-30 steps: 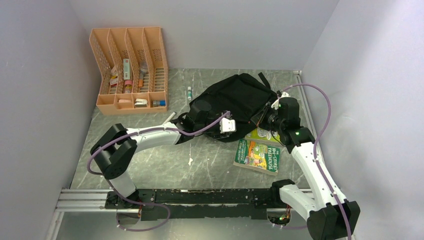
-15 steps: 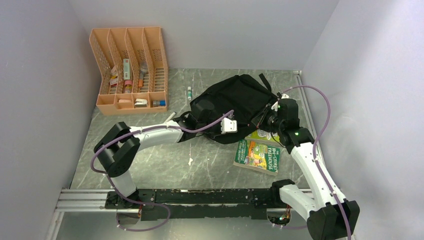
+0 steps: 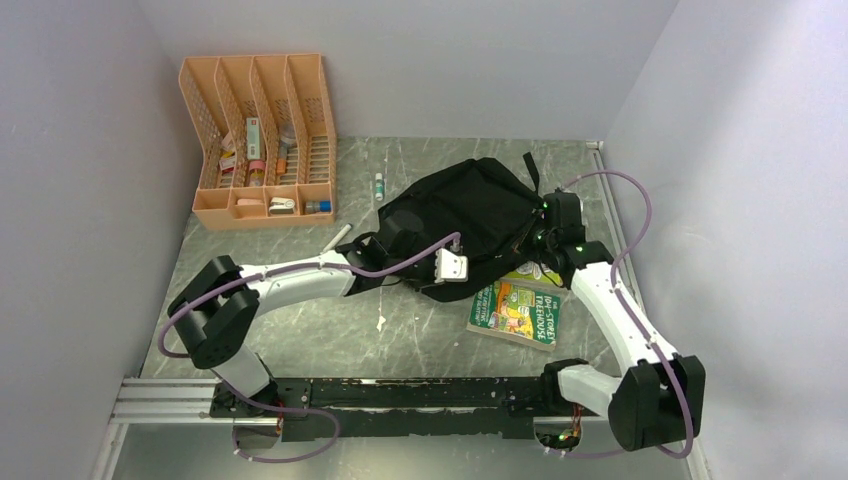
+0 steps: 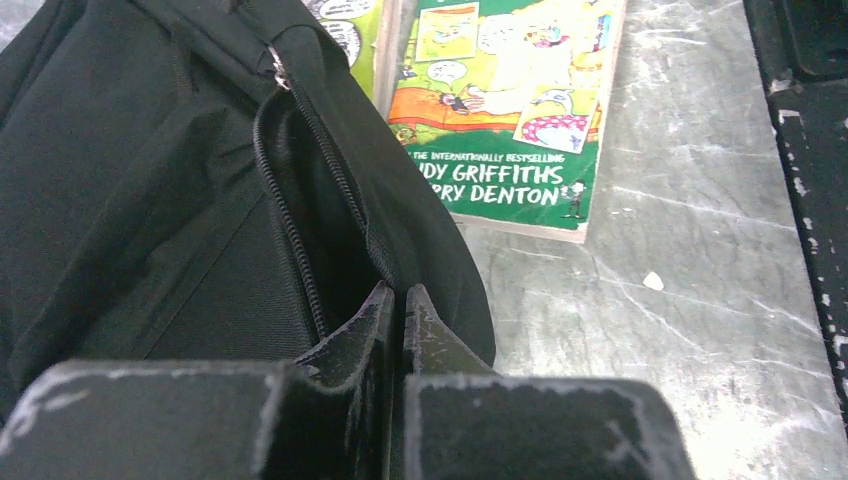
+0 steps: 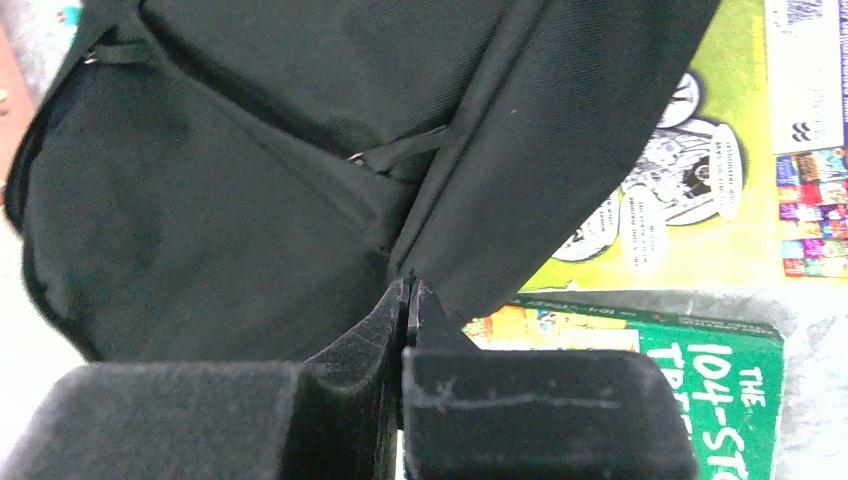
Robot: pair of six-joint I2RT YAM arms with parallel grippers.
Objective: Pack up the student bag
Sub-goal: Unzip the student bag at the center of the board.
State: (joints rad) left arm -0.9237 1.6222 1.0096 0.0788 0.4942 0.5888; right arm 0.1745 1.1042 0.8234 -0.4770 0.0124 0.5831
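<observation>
Tabletop (image 3: pixel 420 330) grey marble, walls (image 3: pixel 450 60) pale; L hand (image 4: pixel 393 300), R hand (image 5: pixel 410 290) tight on student bag (image 3: pixel 470 205).

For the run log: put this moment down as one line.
left gripper: shut on student bag | right gripper: shut on student bag | books: outside bag

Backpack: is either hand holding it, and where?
Both. The left hand is shut on the backpack at the fabric lip beside the open zipper; the right hand pinches its edge above the books.

Bright, even overhead light — soft shadows, wrist-view foregrounds blurred
</observation>
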